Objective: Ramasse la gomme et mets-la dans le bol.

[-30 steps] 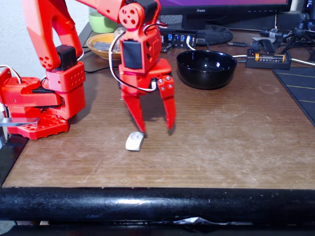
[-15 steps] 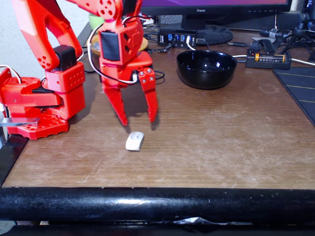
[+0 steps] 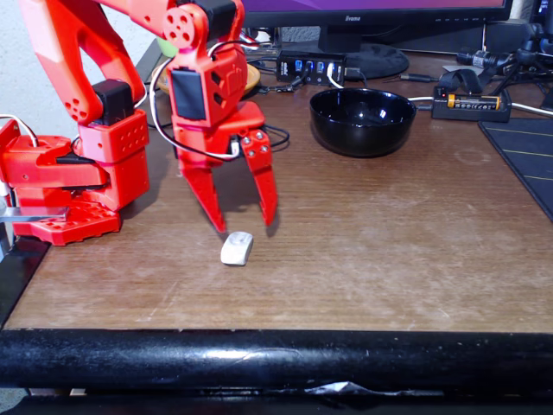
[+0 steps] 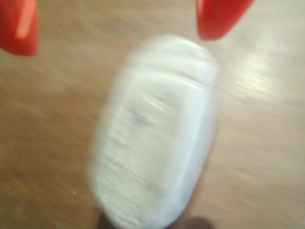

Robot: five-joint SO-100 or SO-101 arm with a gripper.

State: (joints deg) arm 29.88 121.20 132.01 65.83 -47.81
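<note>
The red two-finger gripper (image 3: 244,222) hangs wide open and empty just above the small white oblong eraser (image 3: 237,248).

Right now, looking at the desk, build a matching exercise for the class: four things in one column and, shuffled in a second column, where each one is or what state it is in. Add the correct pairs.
Things
1. eraser
2. black bowl
3. gripper
4. monitor stand

Places or states
A. open, tips just above the eraser
B. at the back of the desk, behind the bowl
C. lying flat on the wood near the front edge
D. empty, standing to the right of the arm in the fixed view

Pairs: 1-C, 2-D, 3-A, 4-B
</note>
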